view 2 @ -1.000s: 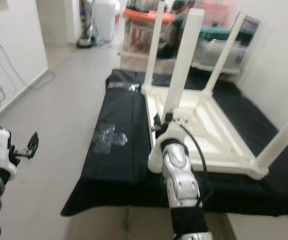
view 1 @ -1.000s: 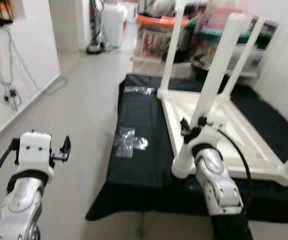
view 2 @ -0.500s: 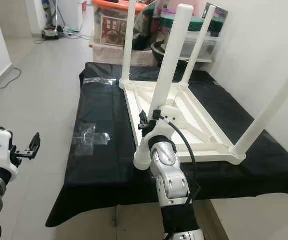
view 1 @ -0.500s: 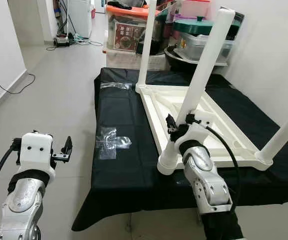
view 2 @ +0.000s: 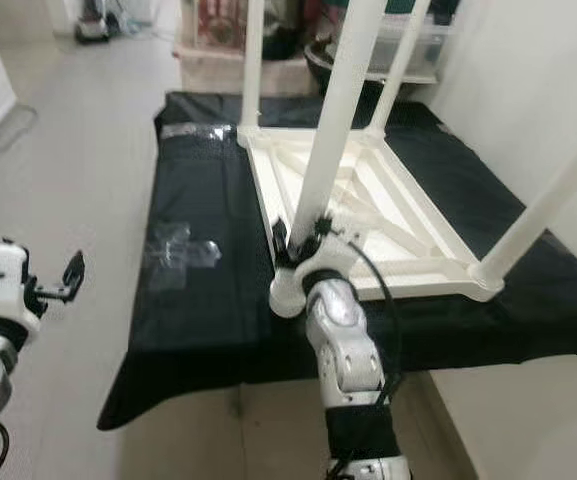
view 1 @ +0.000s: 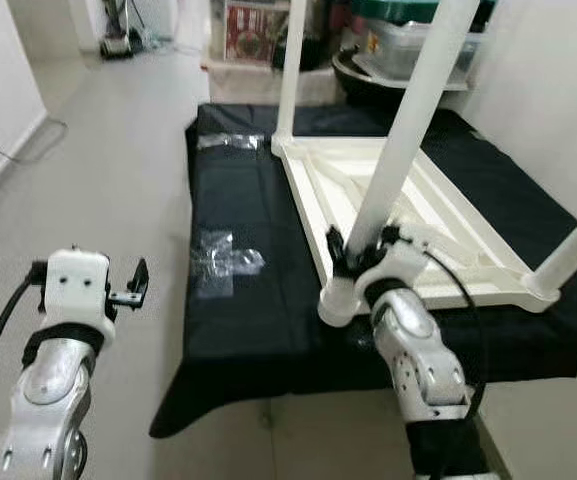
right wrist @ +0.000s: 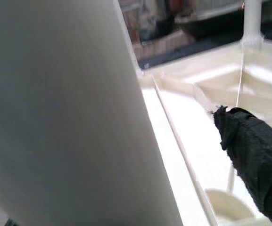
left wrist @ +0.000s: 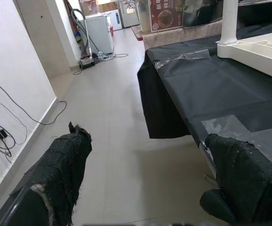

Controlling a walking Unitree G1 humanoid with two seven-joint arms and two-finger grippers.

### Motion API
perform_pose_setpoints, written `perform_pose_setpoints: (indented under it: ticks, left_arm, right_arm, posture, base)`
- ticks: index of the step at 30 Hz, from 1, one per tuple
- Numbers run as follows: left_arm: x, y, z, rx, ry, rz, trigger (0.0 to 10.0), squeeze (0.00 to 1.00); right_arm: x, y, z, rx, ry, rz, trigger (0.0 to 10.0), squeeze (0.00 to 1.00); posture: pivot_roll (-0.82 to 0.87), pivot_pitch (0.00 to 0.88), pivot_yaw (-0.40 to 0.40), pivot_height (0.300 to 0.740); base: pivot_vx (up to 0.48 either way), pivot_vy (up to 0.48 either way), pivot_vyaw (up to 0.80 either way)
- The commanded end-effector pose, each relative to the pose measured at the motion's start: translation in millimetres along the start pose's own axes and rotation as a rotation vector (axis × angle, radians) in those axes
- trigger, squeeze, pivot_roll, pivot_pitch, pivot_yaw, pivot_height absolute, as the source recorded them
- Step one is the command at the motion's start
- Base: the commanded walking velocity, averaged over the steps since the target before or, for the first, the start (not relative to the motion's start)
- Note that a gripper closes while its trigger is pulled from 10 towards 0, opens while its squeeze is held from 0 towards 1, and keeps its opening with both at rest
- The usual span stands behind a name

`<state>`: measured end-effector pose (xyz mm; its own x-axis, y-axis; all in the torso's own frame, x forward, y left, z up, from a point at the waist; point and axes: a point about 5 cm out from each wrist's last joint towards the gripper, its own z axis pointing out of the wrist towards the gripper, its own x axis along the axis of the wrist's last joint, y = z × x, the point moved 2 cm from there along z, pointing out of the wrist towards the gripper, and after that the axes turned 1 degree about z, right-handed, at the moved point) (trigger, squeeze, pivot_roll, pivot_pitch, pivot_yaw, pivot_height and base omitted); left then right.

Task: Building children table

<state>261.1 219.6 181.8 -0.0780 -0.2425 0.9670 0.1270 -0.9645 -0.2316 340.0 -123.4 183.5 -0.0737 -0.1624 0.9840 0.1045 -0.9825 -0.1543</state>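
Note:
A white children's table [view 1: 438, 230] lies upside down on a black-covered surface [view 1: 248, 320], its legs pointing up. My right gripper [view 1: 360, 242] straddles the nearest leg [view 1: 408, 130] just above its socket at the frame's front left corner. In the right wrist view the leg [right wrist: 65, 117] looms close, and one black finger [right wrist: 253, 146] stands apart from it, so the gripper is open. My left gripper [view 1: 133, 285] hangs open over the floor, left of the black surface, holding nothing; its fingers [left wrist: 65, 165] are spread wide.
Two patches of clear tape lie on the black cover left of the table. Storage boxes [view 1: 253, 20] crowd the far end. A white wall [view 1: 558, 90] runs along the right. Grey floor [view 1: 118, 150] stretches out to the left.
The whole picture has shifted and tipped down, so the camera moved. My right gripper stays at the same leg and the left arm keeps its pose.

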Motion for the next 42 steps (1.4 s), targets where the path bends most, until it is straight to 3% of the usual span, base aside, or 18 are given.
perform_pose_setpoints:
  ticks: [1,3,7,10,11,14,16,23,31,32,34,35,38,42]
  left_arm:
    - [-0.6,-0.3,0.7,-0.01,-0.001,0.011,10.0,0.0]
    - [-0.5,1.2,0.9,-0.016,0.002,0.01,10.0,0.0]
    - [-0.5,1.2,0.9,-0.016,0.002,0.01,10.0,0.0]
    - [-0.3,4.4,1.7,-0.028,0.005,0.007,10.0,0.0]
    - [0.1,5.9,2.5,-0.034,0.008,0.005,10.0,0.0]
    - [0.4,8.5,4.0,-0.045,0.012,0.002,10.0,0.0]
    - [0.4,8.5,4.0,-0.045,0.012,0.002,10.0,0.0]
    - [0.9,9.8,4.7,-0.051,0.015,-0.001,10.0,0.0]
    - [1.0,9.8,4.2,-0.051,0.015,0.001,10.0,0.0]
    - [0.9,10.1,4.0,-0.052,0.015,0.002,10.0,0.0]
    - [0.9,10.1,4.0,-0.052,0.015,0.002,10.0,0.0]
    - [1.1,10.3,3.9,-0.053,0.016,0.004,10.0,0.0]
    - [1.6,8.6,3.9,-0.051,0.018,0.009,10.0,0.0]
    - [1.2,7.7,3.2,-0.049,0.018,0.013,10.0,0.0]
  right_arm:
    - [9.9,-3.4,1.2,0.033,0.025,0.003,10.0,1.0]
    - [23.9,-6.6,2.7,0.106,0.066,-0.032,10.0,1.0]
    - [23.9,-6.6,2.7,0.106,0.066,-0.032,10.0,1.0]
    - [29.9,-7.7,5.9,0.184,0.064,-0.081,10.0,1.0]
    - [33.8,-6.8,8.7,0.244,0.06,-0.092,10.0,0.0]
    - [37.0,0.9,15.9,0.349,0.036,-0.121,10.0,0.0]
    - [37.0,0.9,15.9,0.349,0.036,-0.121,10.0,0.0]
    - [43.5,28.8,38.1,0.424,-0.019,-0.146,10.0,0.0]
    - [42.7,35.5,45.9,0.526,-0.071,-0.141,10.0,0.0]
    - [41.5,36.7,47.1,0.554,-0.078,-0.132,3.5,0.0]
    - [41.5,36.7,47.1,0.554,-0.078,-0.132,3.5,0.0]
    - [40.1,34.9,45.4,0.611,-0.087,-0.084,0.0,0.0]
    - [34.3,33.9,40.7,0.702,-0.122,-0.02,0.0,0.0]
    - [28.7,34.8,38.0,0.761,-0.15,-0.019,0.0,0.0]
  posture:
    - [0.12,0.0,-0.096,0.74]
    - [0.11,0.0,-0.092,0.74]
    - [0.11,0.0,-0.092,0.74]
    - [0.11,0.0,-0.092,0.74]
    - [0.1,0.0,-0.088,0.74]
    - [0.09,0.0,-0.089,0.74]
    - [0.09,0.0,-0.089,0.74]
    - [0.1,0.0,-0.094,0.74]
    - [0.11,0.0,-0.098,0.74]
    - [0.11,0.0,-0.101,0.74]
    - [0.11,0.0,-0.101,0.74]
    - [0.12,0.0,-0.104,0.74]
    - [0.12,0.0,-0.107,0.74]
    - [0.12,0.0,-0.107,0.74]
  base:
    - [0.0,0.0,0.0]
    - [0.0,0.0,0.0]
    - [0.0,0.0,0.0]
    - [0.0,0.0,0.0]
    - [0.0,0.0,0.0]
    - [0.0,0.0,0.0]
    - [0.0,0.0,0.0]
    - [0.0,0.0,0.0]
    - [0.0,0.0,0.0]
    - [0.0,0.0,0.0]
    - [0.0,0.0,0.0]
    - [0.0,0.0,0.0]
    - [0.0,0.0,0.0]
    - [0.0,0.0,0.0]
